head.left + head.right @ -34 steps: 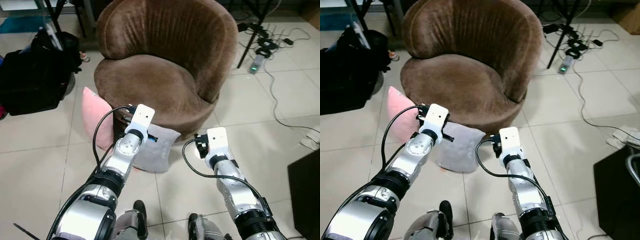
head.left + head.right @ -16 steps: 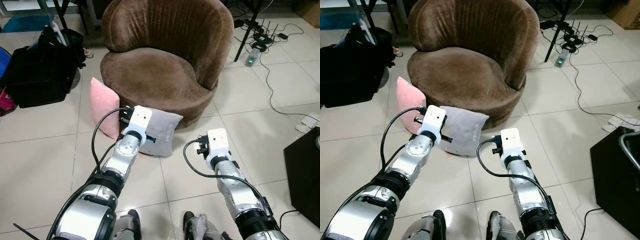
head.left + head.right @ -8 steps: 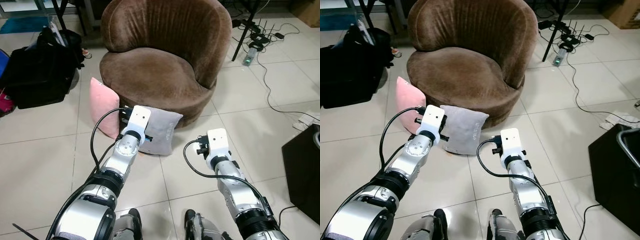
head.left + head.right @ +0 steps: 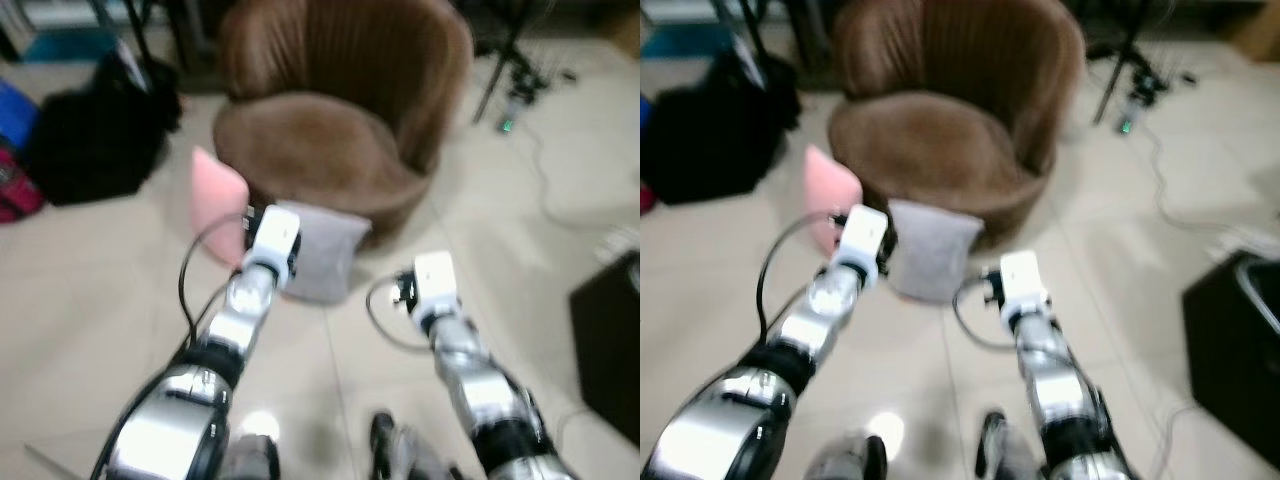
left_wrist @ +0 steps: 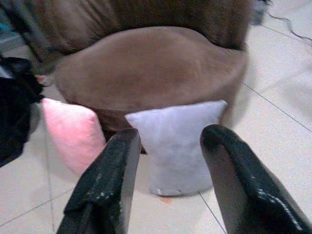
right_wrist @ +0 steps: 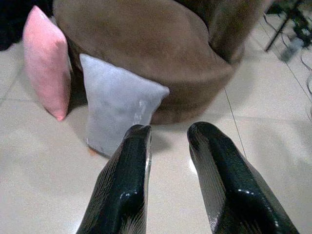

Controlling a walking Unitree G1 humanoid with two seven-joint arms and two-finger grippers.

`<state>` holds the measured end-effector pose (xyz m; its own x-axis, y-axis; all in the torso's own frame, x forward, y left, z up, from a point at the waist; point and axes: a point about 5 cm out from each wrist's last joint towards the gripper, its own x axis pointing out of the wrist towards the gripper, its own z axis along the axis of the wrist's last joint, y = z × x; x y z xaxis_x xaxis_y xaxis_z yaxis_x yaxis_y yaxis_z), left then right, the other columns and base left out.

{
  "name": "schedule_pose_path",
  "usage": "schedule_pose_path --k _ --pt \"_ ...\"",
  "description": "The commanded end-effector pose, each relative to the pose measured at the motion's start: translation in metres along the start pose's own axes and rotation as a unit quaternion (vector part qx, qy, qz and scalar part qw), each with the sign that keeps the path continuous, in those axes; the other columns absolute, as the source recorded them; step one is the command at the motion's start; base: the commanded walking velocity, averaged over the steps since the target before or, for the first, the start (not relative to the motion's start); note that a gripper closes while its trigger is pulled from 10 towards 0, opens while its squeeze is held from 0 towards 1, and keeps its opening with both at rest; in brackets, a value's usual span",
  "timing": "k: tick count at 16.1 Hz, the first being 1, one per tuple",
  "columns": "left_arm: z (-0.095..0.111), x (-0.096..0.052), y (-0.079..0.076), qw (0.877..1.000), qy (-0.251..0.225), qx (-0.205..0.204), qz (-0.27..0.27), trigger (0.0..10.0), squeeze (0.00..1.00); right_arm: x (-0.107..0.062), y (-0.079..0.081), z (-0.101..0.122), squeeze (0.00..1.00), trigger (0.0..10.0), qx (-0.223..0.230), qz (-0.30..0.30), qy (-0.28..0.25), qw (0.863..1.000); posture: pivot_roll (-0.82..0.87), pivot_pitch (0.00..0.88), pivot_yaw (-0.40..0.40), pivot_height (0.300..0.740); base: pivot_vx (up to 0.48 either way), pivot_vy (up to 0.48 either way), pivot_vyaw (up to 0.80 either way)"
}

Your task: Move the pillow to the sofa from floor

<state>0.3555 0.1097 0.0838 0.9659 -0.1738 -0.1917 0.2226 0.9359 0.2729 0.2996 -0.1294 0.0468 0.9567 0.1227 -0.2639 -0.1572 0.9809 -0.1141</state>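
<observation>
A grey pillow [image 4: 322,254] stands on the tiled floor, leaning against the front of a round brown sofa chair [image 4: 330,120]. A pink pillow [image 4: 217,200] leans against the chair to its left. My left gripper [image 5: 169,141] is open and points at the grey pillow [image 5: 176,139] from a short distance, apart from it. My right gripper [image 6: 169,131] is open too, held low over the floor to the right of the grey pillow [image 6: 117,105]. Both head views are blurred.
A black bag [image 4: 95,145] lies on the floor at the far left. Cables and a stand [image 4: 1140,90] lie right of the chair. A dark box [image 4: 1235,350] stands at the right edge. Bare tiles [image 4: 80,330] spread left of my arms.
The whole picture has blurred and shifted slightly, so the camera is moving. The arms and pillows keep the same places relative to each other.
</observation>
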Motion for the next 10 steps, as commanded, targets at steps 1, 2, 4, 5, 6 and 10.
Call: schedule_pose_path --k 1,2,4,5,6,10 --pt "0.0017 0.0003 -0.0038 1.0 -0.003 0.003 -0.005 10.0 1.0 -0.0017 -0.0045 -0.0048 0.0 10.0 -0.006 -0.006 0.012 1.0 -0.19 0.173 -0.027 0.74 0.0 0.0 0.0" --pt "0.0015 0.0004 -0.0037 1.0 -0.002 0.003 -0.004 10.0 1.0 -0.0017 -0.0046 -0.005 0.0 10.0 -0.006 -0.006 0.012 1.0 -0.19 0.174 -0.028 0.74 0.0 0.0 0.0" --pt "0.0009 0.0004 -0.0036 1.0 0.001 0.003 -0.003 10.0 1.0 -0.0018 -0.0046 -0.0052 0.0 10.0 -0.006 -0.005 0.012 1.0 -0.19 0.174 -0.028 0.74 0.0 0.0 0.0" --pt "-0.0005 0.0004 -0.002 1.0 0.007 0.005 0.006 10.0 1.0 -0.0018 -0.0048 -0.0052 0.0 10.0 -0.006 -0.006 0.013 1.0 -0.19 0.177 -0.029 0.74 0.0 0.0 0.0" --pt "-0.0005 0.0006 -0.0013 1.0 0.008 0.002 0.006 10.0 1.0 -0.002 -0.0047 -0.0053 0.0 10.0 -0.006 -0.005 0.013 1.0 -0.19 0.177 -0.031 0.74 0.0 0.0 0.0" --pt "0.0007 0.0009 -0.0002 1.0 0.005 -0.01 0.008 10.0 1.0 -0.0022 -0.0051 -0.0054 0.0 10.0 -0.006 -0.004 0.014 1.0 -0.19 0.176 -0.033 0.74 0.0 0.0 0.0"
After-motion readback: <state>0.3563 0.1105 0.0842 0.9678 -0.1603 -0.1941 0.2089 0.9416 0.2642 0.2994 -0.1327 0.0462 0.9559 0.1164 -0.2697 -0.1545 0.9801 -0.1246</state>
